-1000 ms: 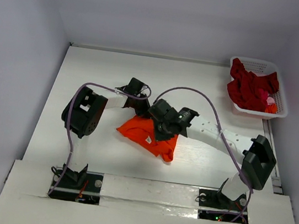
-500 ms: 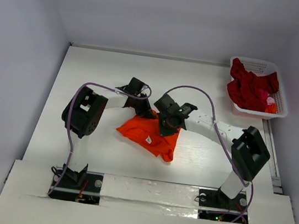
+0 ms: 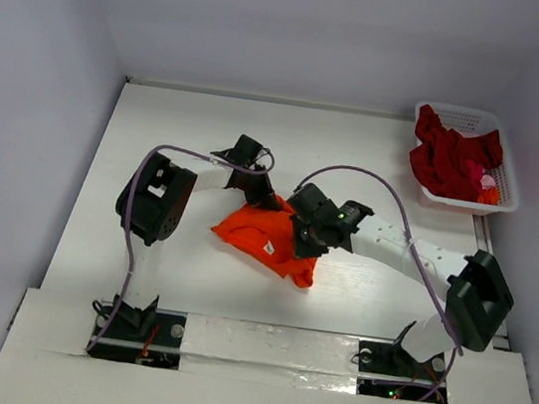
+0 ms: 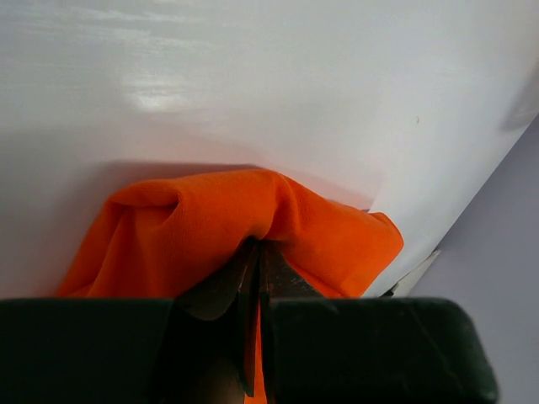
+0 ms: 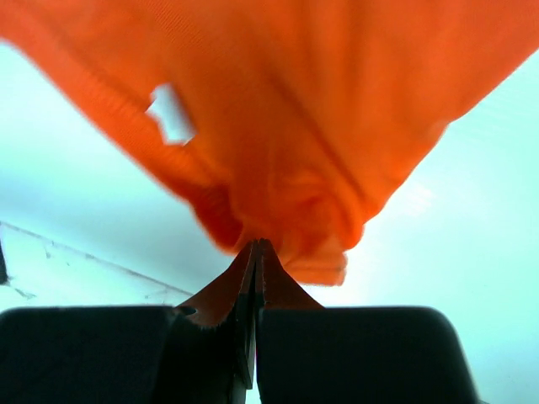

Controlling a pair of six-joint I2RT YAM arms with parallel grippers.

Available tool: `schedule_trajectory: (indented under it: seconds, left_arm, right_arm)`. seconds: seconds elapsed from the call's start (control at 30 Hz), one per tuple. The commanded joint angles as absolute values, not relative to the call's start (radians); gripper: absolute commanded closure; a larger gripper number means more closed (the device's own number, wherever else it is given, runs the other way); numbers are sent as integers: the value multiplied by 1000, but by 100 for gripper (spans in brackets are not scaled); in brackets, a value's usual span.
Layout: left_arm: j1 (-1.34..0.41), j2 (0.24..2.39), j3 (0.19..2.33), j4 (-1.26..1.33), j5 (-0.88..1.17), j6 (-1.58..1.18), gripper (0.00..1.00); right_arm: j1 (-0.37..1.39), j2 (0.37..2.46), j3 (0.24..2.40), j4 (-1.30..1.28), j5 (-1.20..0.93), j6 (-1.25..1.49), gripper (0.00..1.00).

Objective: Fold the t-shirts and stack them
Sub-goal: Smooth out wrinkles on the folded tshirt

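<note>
A bright orange t-shirt (image 3: pixel 266 240) with a small white neck label lies crumpled at the middle of the table. My left gripper (image 3: pixel 267 202) is shut on its far edge; in the left wrist view the orange cloth (image 4: pixel 253 220) bunches up out of the closed tips (image 4: pixel 258 244). My right gripper (image 3: pixel 306 239) is shut and empty above the shirt's right side, and in the right wrist view the cloth (image 5: pixel 286 143) lies on the table beyond the closed tips (image 5: pixel 258 244). Dark red t-shirts (image 3: pixel 448 159) lie heaped in the basket at the back right.
The white lattice basket (image 3: pixel 474 118) stands at the far right corner, with a bit of pink and orange cloth (image 3: pixel 487 187) in it. Both arm bases are bolted to the near edge, cables looping above the arms. White walls enclose the table.
The right arm's elbow has swung out to the right and its gripper has shifted slightly right and nearer, still empty above the orange shirt. The left gripper has barely moved.
</note>
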State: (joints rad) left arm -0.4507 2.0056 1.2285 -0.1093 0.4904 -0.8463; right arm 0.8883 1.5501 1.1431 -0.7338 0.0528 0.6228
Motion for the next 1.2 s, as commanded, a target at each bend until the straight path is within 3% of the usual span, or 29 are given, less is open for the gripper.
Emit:
schedule_trajectory:
  seconds: [0.0, 0.5, 1.17]
  left_arm:
    - [-430, 2048, 1246, -161, 388, -805, 100]
    - [-399, 2051, 1247, -166, 393, -792, 100]
    - [-399, 2028, 1226, -167, 399, -795, 100]
  right_arm:
    - [971, 1532, 1160, -764, 71, 647, 100]
    - [1019, 1514, 1183, -794, 118, 673, 100]
    - [825, 1660, 1250, -715, 107, 586, 100]
